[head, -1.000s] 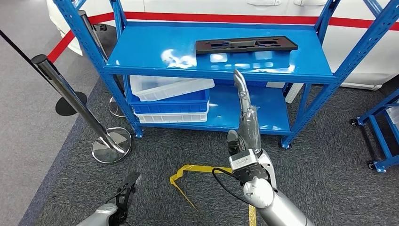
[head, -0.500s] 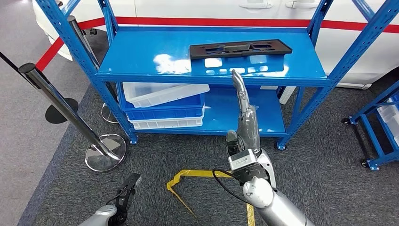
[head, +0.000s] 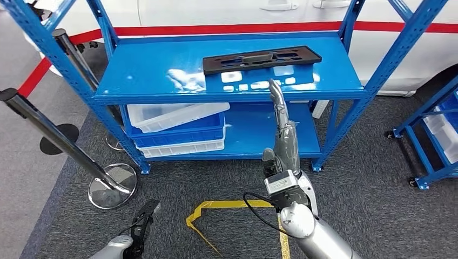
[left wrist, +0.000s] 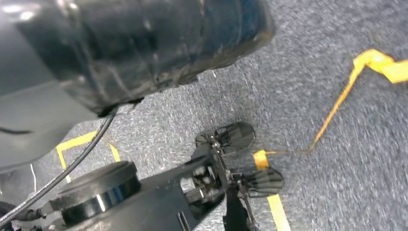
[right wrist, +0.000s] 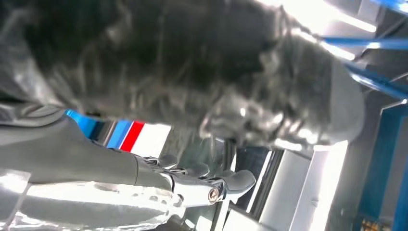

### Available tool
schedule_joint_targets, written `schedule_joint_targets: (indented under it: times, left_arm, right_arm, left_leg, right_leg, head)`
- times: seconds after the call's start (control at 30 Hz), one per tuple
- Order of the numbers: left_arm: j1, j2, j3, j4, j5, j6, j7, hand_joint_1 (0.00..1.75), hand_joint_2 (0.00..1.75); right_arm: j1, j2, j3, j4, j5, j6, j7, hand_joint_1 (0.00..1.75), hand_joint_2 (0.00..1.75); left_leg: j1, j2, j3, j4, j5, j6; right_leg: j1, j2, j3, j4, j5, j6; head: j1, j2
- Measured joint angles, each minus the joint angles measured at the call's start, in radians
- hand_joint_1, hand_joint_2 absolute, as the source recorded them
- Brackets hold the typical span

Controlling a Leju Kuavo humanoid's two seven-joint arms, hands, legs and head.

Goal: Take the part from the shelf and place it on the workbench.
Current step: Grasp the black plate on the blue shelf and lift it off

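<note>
A long flat black part (head: 262, 58) lies on the top level of a blue shelf (head: 151, 75), toward its back right. My right hand (head: 284, 140) is raised in front of the shelf with its fingers stretched out, slanting up and forward, and nothing in it. Its fingertips reach about the height of the top level's front edge, short of the part. My left hand (head: 141, 224) hangs low at the bottom left above the carpet, empty, with its dark fingers (left wrist: 235, 137) apart in the left wrist view.
Stacked white and blue bins (head: 178, 121) fill the left of the lower level. A chrome stanchion (head: 54, 140) with a round base (head: 112, 186) stands to the left. Yellow tape (head: 216, 206) marks the grey carpet. Another blue rack (head: 432, 129) is at the right, and a white car (head: 216, 11) is behind.
The whole picture has shifted left and down, so the camera has moved nearer the shelf. My right hand keeps its raised, stretched pose and the part has not moved on the shelf.
</note>
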Motion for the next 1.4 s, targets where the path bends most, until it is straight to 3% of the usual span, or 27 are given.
schedule_joint_targets:
  times: [0.07,0.17,0.2,0.23,0.3,0.37,0.47,0.57,0.67,0.7,0.73,0.77,0.83,0.9,1.03,1.1,1.17,1.2,1.23,1.27,1.33,1.37,1.4]
  left_arm:
    - [-0.004,0.000,0.000,0.000,0.000,0.000,0.000,0.00,0.00]
    - [-0.001,-0.001,-0.001,0.000,0.000,-0.001,0.000,0.00,0.00]
    - [0.001,-0.001,-0.002,0.001,0.000,-0.001,0.000,0.00,0.00]
    - [0.003,0.000,-0.003,0.002,0.000,-0.001,0.000,0.00,0.00]
    - [0.001,0.001,-0.006,0.003,0.000,-0.001,0.000,0.00,0.00]
    - [-0.003,0.001,-0.008,0.004,0.000,-0.001,0.000,0.00,0.00]
    - [-0.007,0.001,-0.009,0.004,0.001,-0.001,0.000,0.00,0.00]
    - [-0.008,0.001,-0.009,0.004,0.002,-0.001,0.000,0.00,0.00]
    - [-0.007,0.002,-0.009,0.004,0.002,-0.002,0.000,0.00,0.00]
    - [-0.006,0.001,-0.009,0.004,0.002,-0.003,0.000,0.00,0.00]
    - [-0.005,0.001,-0.009,0.004,0.002,-0.005,0.000,0.00,0.00]
    - [-0.004,0.001,-0.010,0.004,0.002,-0.006,0.001,0.00,0.00]
    - [-0.004,0.000,-0.010,0.004,0.001,-0.007,0.001,0.00,0.00]
    - [-0.007,0.000,-0.012,0.004,-0.001,-0.008,0.004,0.00,0.00]
    - [-0.013,-0.001,-0.017,0.005,-0.004,-0.007,0.007,0.00,0.00]
    - [-0.021,-0.004,-0.021,0.005,-0.007,-0.004,0.008,0.00,0.00]
    - [-0.028,-0.010,-0.025,0.005,-0.009,0.002,0.010,0.00,0.00]
    - [-0.029,-0.013,-0.026,0.005,-0.010,0.007,0.011,0.00,0.00]
    - [-0.029,-0.016,-0.027,0.005,-0.011,0.012,0.012,0.00,0.00]
    - [-0.032,-0.019,-0.028,0.005,-0.013,0.017,0.012,0.00,0.00]
    - [-0.041,-0.027,-0.031,0.005,-0.017,0.027,0.013,0.00,0.00]
    - [-0.047,-0.030,-0.033,0.005,-0.017,0.032,0.013,0.00,0.00]
    - [-0.054,-0.036,-0.036,0.005,-0.018,0.037,0.014,0.00,0.00]
  right_arm:
    - [-0.001,0.000,0.000,0.000,0.000,0.002,-0.001,0.00,0.00]
    - [-0.001,0.000,0.000,0.000,0.000,0.002,-0.001,0.00,0.00]
    - [0.000,0.000,0.000,0.000,0.000,0.001,-0.001,0.00,0.00]
    - [0.000,0.000,0.000,0.001,0.000,0.001,-0.001,0.00,0.00]
    - [0.000,0.000,0.000,0.001,0.003,0.000,-0.002,0.00,0.00]
    - [0.000,0.000,0.000,0.001,0.004,0.000,-0.002,0.00,0.00]
    - [0.000,0.000,0.000,0.001,0.005,0.000,-0.002,0.00,0.00]
    - [-0.002,0.000,0.000,-0.001,0.005,-0.001,-0.003,0.00,0.00]
    - [-0.001,-0.001,0.000,0.000,0.005,0.001,-0.003,0.00,0.00]
    - [0.000,-0.002,0.000,0.001,0.006,0.003,-0.003,0.00,0.00]
    - [0.001,-0.002,0.000,0.002,0.006,0.005,-0.003,0.00,0.00]
    - [0.000,-0.002,0.000,0.003,0.008,0.009,-0.003,0.00,0.00]
    - [-0.005,-0.002,0.001,0.005,0.010,0.023,-0.003,0.00,0.00]
    - [-0.014,-0.002,0.004,0.008,0.008,0.048,-0.002,0.00,0.00]
    - [-0.039,-0.002,0.016,0.016,-0.026,0.119,-0.009,0.00,1.75]
    - [-0.067,0.005,0.034,0.026,-0.054,0.172,-0.023,0.00,1.75]
    - [-0.096,0.018,0.056,0.043,-0.070,0.214,-0.035,0.00,1.75]
    - [-0.109,0.027,0.068,0.054,-0.074,0.230,-0.040,0.00,1.75]
    - [-0.122,0.037,0.080,0.067,-0.077,0.246,-0.044,0.00,1.75]
    - [-0.139,0.049,0.093,0.082,-0.080,0.261,-0.049,0.00,1.75]
    - [-0.181,0.078,0.118,0.118,-0.086,0.286,-0.058,0.00,1.75]
    - [-0.203,0.094,0.131,0.138,-0.089,0.296,-0.063,0.00,1.75]
    - [-0.223,0.110,0.144,0.159,-0.093,0.306,-0.069,0.00,1.75]
  left_leg:
    - [0.004,-0.016,-0.023,0.058,-0.034,-0.009]
    - [0.008,-0.037,-0.130,0.241,-0.092,-0.019]
    - [0.008,-0.039,-0.157,0.270,-0.084,-0.019]
    - [0.008,-0.040,-0.167,0.261,-0.055,-0.016]
    - [0.005,-0.047,-0.141,0.152,0.039,-0.001]
    - [-0.002,-0.055,-0.104,0.050,0.093,0.015]
    - [-0.006,-0.059,-0.080,0.002,0.082,0.028]
    - [0.004,-0.055,-0.050,-0.032,0.080,0.036]
    - [0.005,-0.053,-0.032,-0.037,0.069,0.044]
    - [0.005,-0.052,-0.027,-0.035,0.063,0.044]
    - [0.006,-0.052,-0.021,-0.033,0.056,0.043]
    - [0.007,-0.052,-0.014,-0.029,0.048,0.041]
    - [0.007,-0.052,-0.004,-0.015,0.027,0.033]
    - [0.004,-0.051,-0.007,-0.001,0.012,0.020]
    - [0.005,-0.047,-0.012,0.009,-0.004,0.000]
    - [0.008,-0.048,-0.048,0.084,-0.039,-0.009]
    - [0.011,-0.048,-0.125,0.213,-0.078,-0.016]
    - [0.012,-0.048,-0.159,0.260,-0.081,-0.018]
    - [0.012,-0.048,-0.179,0.273,-0.064,-0.018]
    - [0.012,-0.048,-0.181,0.248,-0.027,-0.017]
    - [0.012,-0.050,-0.146,0.125,0.065,-0.010]
    - [0.009,-0.052,-0.126,0.067,0.094,-0.006]
    - [0.006,-0.054,-0.111,0.029,0.105,-0.001]
  right_leg:
    - [-0.005,0.019,0.008,-0.003,-0.004,-0.009]
    - [-0.005,0.047,0.019,-0.003,-0.013,-0.019]
    - [-0.004,0.056,0.024,-0.003,-0.017,-0.020]
    - [-0.003,0.065,0.031,-0.003,-0.022,-0.020]
    - [-0.001,0.076,0.049,-0.004,-0.034,-0.018]
    - [0.000,0.081,0.061,-0.008,-0.044,-0.012]
    - [-0.001,0.083,0.064,-0.017,-0.047,0.003]
    - [0.002,0.055,0.052,0.020,-0.071,0.018]
    - [-0.003,0.034,-0.050,0.194,-0.129,0.029]
    - [-0.005,0.033,-0.080,0.233,-0.129,0.033]
    - [-0.008,0.032,-0.094,0.239,-0.111,0.037]
    - [-0.011,0.030,-0.088,0.205,-0.074,0.039]
    - [-0.013,0.021,-0.045,0.090,0.002,0.040]
    - [-0.011,0.016,-0.016,0.016,0.019,0.032]
    - [-0.009,0.024,-0.006,0.000,0.003,0.008]
    - [-0.013,0.025,0.005,-0.008,0.000,-0.002]
    - [-0.011,0.027,0.013,-0.009,-0.005,-0.008]
    - [-0.010,0.028,0.018,-0.009,-0.009,-0.010]
    - [-0.010,0.031,0.023,-0.009,-0.014,-0.010]
    - [-0.009,0.033,0.030,-0.009,-0.018,-0.010]
    - [-0.009,0.038,0.045,-0.009,-0.028,-0.006]
    - [-0.007,0.039,0.048,-0.010,-0.032,-0.003]
    - [-0.007,0.040,0.049,-0.010,-0.034,0.001]
  head:
    - [-0.003,0.000]
    - [-0.005,0.000]
    - [-0.005,0.000]
    - [-0.005,0.000]
    - [-0.005,0.000]
    - [-0.001,0.000]
    - [-0.004,0.000]
    - [-0.001,0.000]
    - [0.002,0.000]
    - [0.003,0.000]
    - [0.003,0.000]
    - [0.003,0.000]
    - [0.004,0.000]
    - [0.003,0.000]
    - [-0.002,0.000]
    - [-0.005,0.000]
    - [-0.007,0.000]
    - [-0.007,0.000]
    - [-0.007,0.000]
    - [-0.007,0.000]
    - [-0.006,0.000]
    - [-0.006,0.000]
    - [-0.005,0.000]
